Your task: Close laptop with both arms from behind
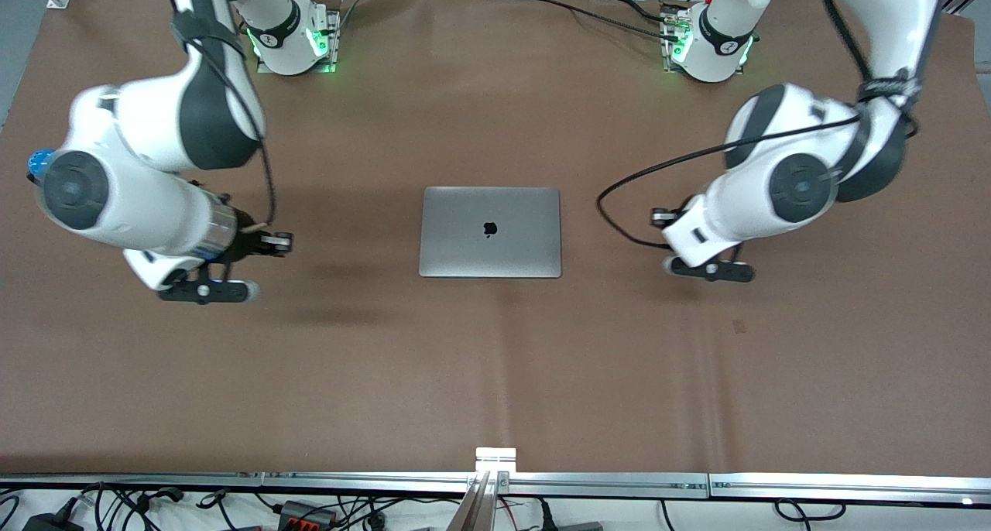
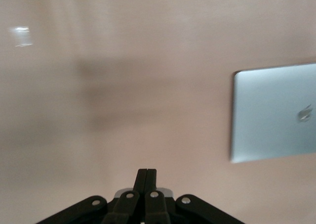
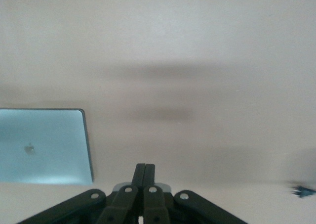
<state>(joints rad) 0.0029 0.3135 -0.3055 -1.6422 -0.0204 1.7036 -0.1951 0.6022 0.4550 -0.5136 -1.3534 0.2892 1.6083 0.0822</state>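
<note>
The space-grey laptop [image 1: 490,231] lies shut and flat in the middle of the brown mat, with the black apple logo on its lid facing up. It also shows in the left wrist view [image 2: 276,112] and in the right wrist view [image 3: 44,145]. My right gripper [image 1: 279,243] is shut and empty over bare mat beside the laptop, toward the right arm's end; its fingers [image 3: 145,167] are pressed together. My left gripper [image 1: 658,217] is shut and empty over bare mat beside the laptop, toward the left arm's end; its fingers [image 2: 147,172] are pressed together. Neither gripper touches the laptop.
A brown mat [image 1: 495,361] covers the table. The two arm bases [image 1: 294,35] [image 1: 708,43] stand along the edge farthest from the front camera. A metal rail [image 1: 619,483] runs along the nearest edge, with cables under it. A small dark mark [image 1: 739,327] lies on the mat.
</note>
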